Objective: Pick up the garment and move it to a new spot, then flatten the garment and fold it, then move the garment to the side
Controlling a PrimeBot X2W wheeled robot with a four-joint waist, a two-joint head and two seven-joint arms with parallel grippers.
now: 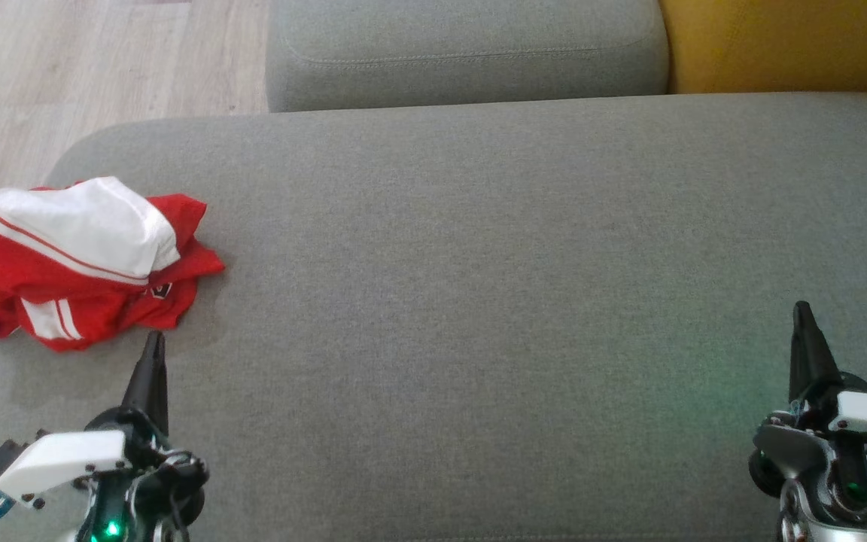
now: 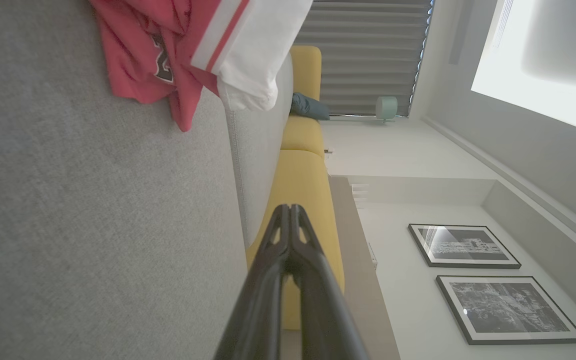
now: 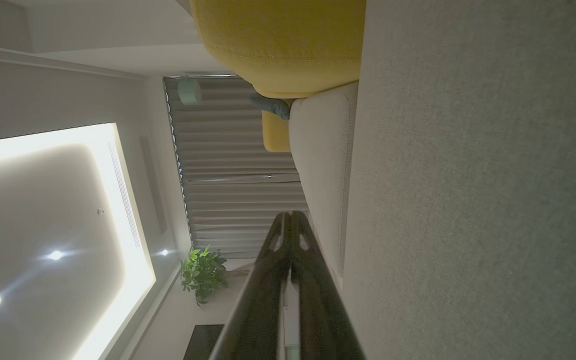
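Observation:
A crumpled red and white garment (image 1: 72,260) lies at the left end of the grey sofa seat (image 1: 479,301), partly hanging over its edge. In the left wrist view the garment (image 2: 188,50) sits at the top. My left gripper (image 1: 153,339) is shut and empty, its tip just below the garment's near edge, not touching it. The left fingers (image 2: 290,215) are pressed together. My right gripper (image 1: 802,309) hovers shut and empty over the seat's right end, far from the garment; its fingers (image 3: 290,220) meet at the tip.
A grey back cushion (image 1: 463,53) and a yellow cushion (image 1: 787,41) lie behind the seat. Wooden floor (image 1: 65,68) shows at the upper left. The seat's rounded left edge runs under the garment.

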